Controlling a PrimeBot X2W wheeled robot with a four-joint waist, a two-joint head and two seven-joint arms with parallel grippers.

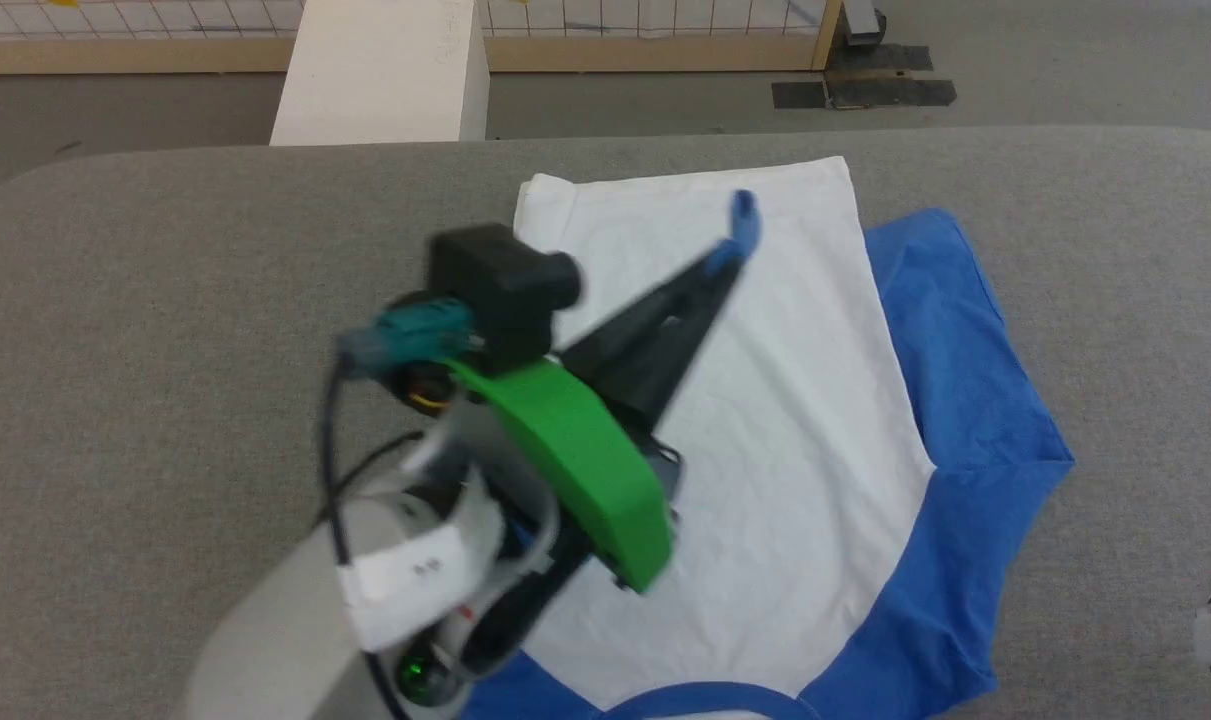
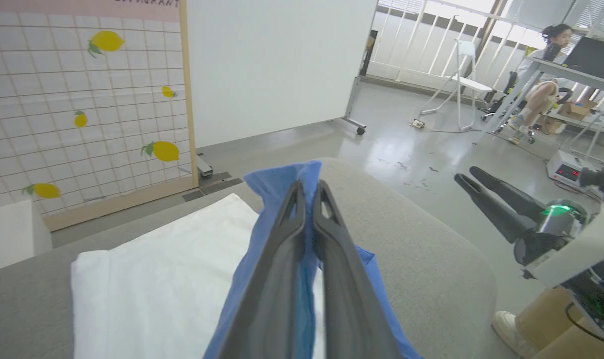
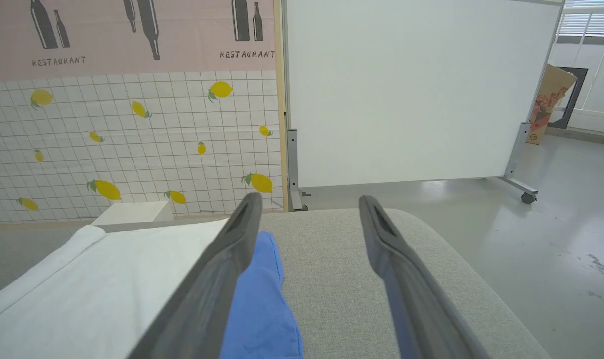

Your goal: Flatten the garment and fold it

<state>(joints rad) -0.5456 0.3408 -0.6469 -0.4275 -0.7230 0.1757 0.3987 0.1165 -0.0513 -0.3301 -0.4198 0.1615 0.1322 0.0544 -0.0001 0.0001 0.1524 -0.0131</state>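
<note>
The garment [image 1: 795, 420]: we are aiming to lay its sleeve [image 2: 277, 182] flat, left gripper [image 2: 306, 187] jaws pinching it, right gripper [image 3: 309, 202] jaws wide, empty.

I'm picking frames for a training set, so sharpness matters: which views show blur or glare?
Head view: the left end effector and its green wrist cover are motion-smeared, while the T-shirt is crisp. Left wrist view: the windows at top right are blown out and the floor shines with reflections. Right wrist view: sharp throughout, the right end effector clean-edged.
</note>
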